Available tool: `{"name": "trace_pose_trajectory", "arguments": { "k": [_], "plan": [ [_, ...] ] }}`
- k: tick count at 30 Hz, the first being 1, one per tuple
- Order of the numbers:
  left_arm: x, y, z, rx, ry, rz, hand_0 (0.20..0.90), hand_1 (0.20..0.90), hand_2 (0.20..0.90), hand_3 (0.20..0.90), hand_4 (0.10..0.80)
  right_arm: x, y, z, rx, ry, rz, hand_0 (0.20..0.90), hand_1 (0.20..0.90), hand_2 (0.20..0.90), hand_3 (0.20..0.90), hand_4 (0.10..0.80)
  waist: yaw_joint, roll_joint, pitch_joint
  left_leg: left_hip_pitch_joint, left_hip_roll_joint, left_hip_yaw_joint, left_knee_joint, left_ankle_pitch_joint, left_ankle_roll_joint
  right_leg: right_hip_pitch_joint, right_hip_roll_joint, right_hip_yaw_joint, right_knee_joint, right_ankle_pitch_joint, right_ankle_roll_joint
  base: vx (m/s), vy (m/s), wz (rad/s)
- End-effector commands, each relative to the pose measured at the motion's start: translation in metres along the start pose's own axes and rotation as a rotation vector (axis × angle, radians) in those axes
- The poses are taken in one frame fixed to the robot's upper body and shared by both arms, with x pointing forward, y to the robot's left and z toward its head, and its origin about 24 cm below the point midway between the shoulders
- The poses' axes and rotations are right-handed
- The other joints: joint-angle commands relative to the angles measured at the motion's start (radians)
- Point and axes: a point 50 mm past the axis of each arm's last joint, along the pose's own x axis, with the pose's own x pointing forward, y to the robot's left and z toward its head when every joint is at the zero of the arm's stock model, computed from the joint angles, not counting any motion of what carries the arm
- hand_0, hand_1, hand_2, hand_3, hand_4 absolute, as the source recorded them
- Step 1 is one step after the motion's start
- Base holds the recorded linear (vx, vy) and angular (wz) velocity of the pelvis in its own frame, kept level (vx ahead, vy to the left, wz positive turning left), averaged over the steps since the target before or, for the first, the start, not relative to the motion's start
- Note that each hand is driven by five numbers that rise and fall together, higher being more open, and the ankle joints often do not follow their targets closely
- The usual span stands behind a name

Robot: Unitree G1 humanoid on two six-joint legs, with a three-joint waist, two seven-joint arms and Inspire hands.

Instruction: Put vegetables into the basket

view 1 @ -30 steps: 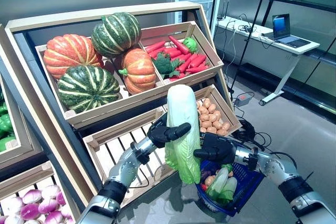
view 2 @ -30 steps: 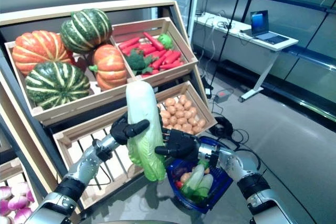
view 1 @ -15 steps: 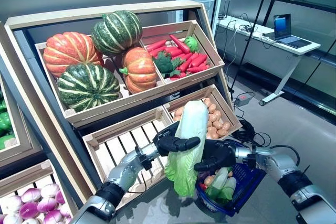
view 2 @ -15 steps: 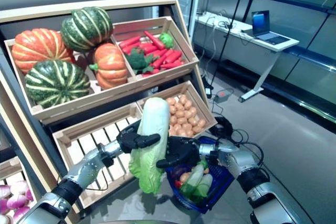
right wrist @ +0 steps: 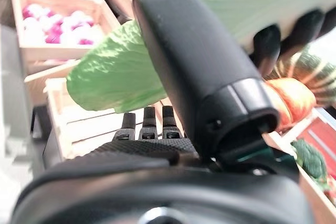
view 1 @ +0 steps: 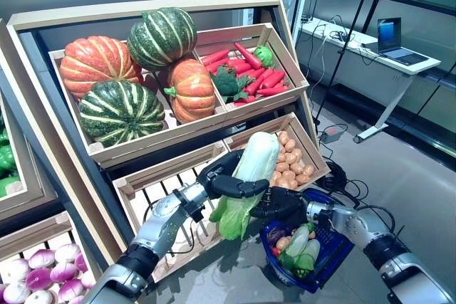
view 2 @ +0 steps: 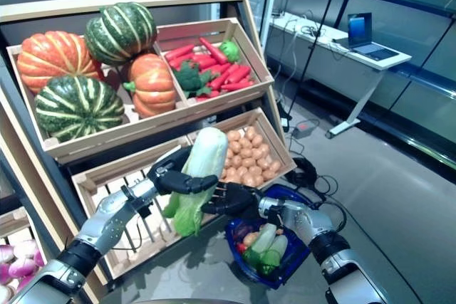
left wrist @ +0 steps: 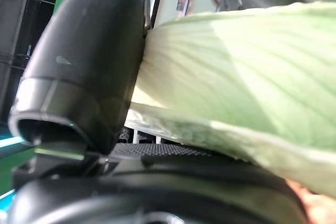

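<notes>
A: Left eye view: blue basket (view 1: 335,255) nearest, just beyond right hand (view 1: 279,204), fingers open by the cabbage?
B: Looks so. Left hand (view 1: 226,181) fingers clamp cabbage (view 1: 251,169), tilted beside them. Empty crate (view 1: 168,191) behind.

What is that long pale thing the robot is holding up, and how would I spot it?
Find the wooden rack; before its lower crates, the left hand grips a napa cabbage above the blue basket. Unlike the round pumpkins and small potatoes, it is long, whitish, leafy green below.
</notes>
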Motion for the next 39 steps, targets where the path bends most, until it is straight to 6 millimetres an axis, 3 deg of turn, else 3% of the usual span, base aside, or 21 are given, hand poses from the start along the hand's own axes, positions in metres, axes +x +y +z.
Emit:
{"name": "trace_pose_trajectory", "arguments": {
  "k": [1, 3, 4, 5, 6, 16, 17, 18, 23, 26, 30, 31, 33, 37, 39],
  "plan": [
    [0.071, -0.073, 0.058, 0.051, -0.325, -0.347, 0.300, 0.300, 0.300, 0.300, 0.400, 0.067, 0.086, 0.038, 0.167, -0.273, 0.544, 0.900, 0.900, 0.900, 0.900, 0.800, 0.009, -0.004, -0.008, -0.037, -0.002, -0.006, 0.001, -0.006, 0.007, 0.057, -0.044, -0.003, 0.002, -0.016, -0.009, 0.000, 0.000, 0.00],
    [0.073, -0.075, 0.057, 0.035, -0.320, -0.355, 0.300, 0.300, 0.300, 0.300, 0.400, 0.069, 0.093, 0.038, 0.213, -0.310, 0.604, 0.900, 0.900, 0.900, 0.900, 0.800, 0.010, -0.001, -0.007, -0.038, -0.002, -0.006, 0.001, -0.005, 0.007, 0.057, -0.045, -0.005, 0.002, -0.017, -0.009, -0.022, 0.000, 0.07],
    [0.074, -0.076, 0.056, 0.026, -0.315, -0.361, 0.300, 0.300, 0.300, 0.300, 0.400, 0.071, 0.096, 0.039, 0.228, -0.333, 0.636, 0.700, 0.700, 0.700, 0.700, 0.667, 0.011, 0.001, -0.007, -0.038, -0.002, -0.007, 0.001, -0.006, 0.007, 0.057, -0.046, -0.006, 0.002, -0.018, -0.009, -0.016, 0.001, 0.10],
    [0.075, -0.077, 0.055, 0.016, -0.310, -0.364, 0.300, 0.300, 0.300, 0.300, 0.400, 0.072, 0.100, 0.042, 0.238, -0.350, 0.662, 0.389, 0.389, 0.389, 0.389, 0.460, 0.011, 0.002, -0.007, -0.038, -0.003, -0.008, 0.001, -0.006, 0.007, 0.057, -0.046, -0.006, 0.002, -0.018, -0.008, -0.013, 0.003, 0.09],
    [0.076, -0.078, 0.054, 0.000, -0.306, -0.364, 0.300, 0.300, 0.300, 0.300, 0.400, 0.073, 0.104, 0.045, 0.245, -0.369, 0.690, 0.300, 0.300, 0.300, 0.300, 0.400, 0.011, 0.004, -0.007, -0.037, -0.004, -0.009, 0.001, -0.007, 0.008, 0.058, -0.046, -0.006, 0.002, -0.019, -0.008, -0.008, 0.002, 0.08],
    [0.078, -0.078, 0.045, -0.074, -0.291, -0.349, 0.300, 0.300, 0.300, 0.300, 0.400, 0.070, 0.118, 0.063, 0.185, -0.445, 0.744, 0.300, 0.300, 0.300, 0.300, 0.400, 0.008, 0.007, -0.015, -0.036, -0.009, -0.009, 0.001, -0.014, 0.009, 0.060, -0.049, -0.007, 0.002, -0.026, -0.009, 0.000, 0.001, 0.02],
    [0.078, -0.077, 0.045, -0.075, -0.289, -0.344, 0.300, 0.300, 0.300, 0.300, 0.400, 0.068, 0.118, 0.065, 0.170, -0.454, 0.752, 0.396, 0.396, 0.396, 0.396, 0.464, 0.008, 0.007, -0.015, -0.036, -0.009, -0.009, 0.001, -0.014, 0.010, 0.060, -0.049, -0.007, 0.002, -0.026, -0.009, 0.000, 0.000, 0.00],
    [0.077, -0.076, 0.045, -0.077, -0.286, -0.340, 0.300, 0.300, 0.300, 0.300, 0.400, 0.067, 0.117, 0.067, 0.159, -0.468, 0.756, 0.900, 0.900, 0.900, 0.900, 0.800, 0.009, 0.007, -0.016, -0.036, -0.009, -0.009, 0.001, -0.015, 0.010, 0.060, -0.049, -0.007, 0.002, -0.027, -0.009, 0.000, 0.000, 0.00],
    [0.073, -0.070, 0.039, -0.102, -0.273, -0.306, 0.300, 0.300, 0.300, 0.300, 0.400, 0.059, 0.119, 0.077, 0.108, -0.547, 0.772, 0.900, 0.900, 0.900, 0.900, 0.800, 0.009, 0.006, -0.019, -0.035, -0.010, -0.010, 0.001, -0.016, 0.012, 0.061, -0.048, -0.006, 0.002, -0.027, -0.010, 0.000, 0.000, 0.00],
    [0.070, -0.065, 0.038, -0.115, -0.276, -0.276, 0.300, 0.300, 0.300, 0.300, 0.400, 0.054, 0.109, 0.079, 0.023, -0.563, 0.668, 0.900, 0.900, 0.900, 0.900, 0.800, 0.008, 0.005, -0.020, -0.035, -0.010, -0.010, 0.001, -0.017, 0.012, 0.060, -0.048, -0.005, 0.002, -0.027, -0.010, 0.000, 0.000, 0.00],
    [0.064, -0.056, 0.041, -0.093, -0.284, -0.236, 0.300, 0.300, 0.300, 0.300, 0.400, 0.037, 0.077, 0.087, -0.200, -0.583, 0.300, 0.900, 0.900, 0.900, 0.900, 0.800, 0.000, 0.000, -0.016, -0.036, -0.008, -0.008, 0.001, -0.014, 0.011, 0.057, -0.046, 0.000, 0.002, -0.023, -0.010, 0.000, 0.000, 0.00],
    [0.060, -0.052, 0.042, -0.082, -0.289, -0.217, 0.300, 0.300, 0.300, 0.300, 0.400, 0.025, 0.063, 0.091, -0.319, -0.598, 0.105, 0.900, 0.900, 0.900, 0.900, 0.800, -0.007, -0.002, -0.012, -0.037, -0.007, -0.008, 0.001, -0.013, 0.010, 0.054, -0.045, 0.005, 0.002, -0.020, -0.010, 0.000, 0.000, 0.00],
    [0.053, -0.047, 0.044, -0.059, -0.298, -0.183, 0.300, 0.300, 0.300, 0.300, 0.400, 0.007, 0.049, 0.092, -0.466, -0.614, -0.112, 0.900, 0.900, 0.900, 0.900, 0.800, -0.019, -0.004, -0.005, -0.037, -0.004, -0.005, 0.001, -0.010, 0.011, 0.051, -0.044, 0.013, 0.002, -0.016, -0.009, -0.005, -0.003, -0.02],
    [0.039, -0.038, 0.048, -0.026, -0.341, -0.080, 0.300, 0.300, 0.300, 0.300, 0.400, -0.022, 0.042, 0.088, -0.739, -0.668, -0.470, 0.900, 0.900, 0.900, 0.900, 0.800, -0.047, -0.007, 0.015, -0.036, 0.001, 0.008, 0.001, -0.004, 0.016, 0.042, -0.041, 0.035, 0.002, -0.007, -0.007, -0.030, -0.010, -0.06],
    [0.035, -0.034, 0.050, -0.023, -0.372, -0.036, 0.300, 0.300, 0.300, 0.300, 0.400, -0.029, 0.042, 0.085, -0.809, -0.675, -0.562, 0.900, 0.900, 0.900, 0.900, 0.800, -0.055, -0.006, 0.022, -0.034, 0.003, 0.015, 0.001, -0.002, 0.017, 0.040, -0.042, 0.040, 0.002, -0.005, -0.005, -0.027, 0.004, -0.11]
  ]
}}
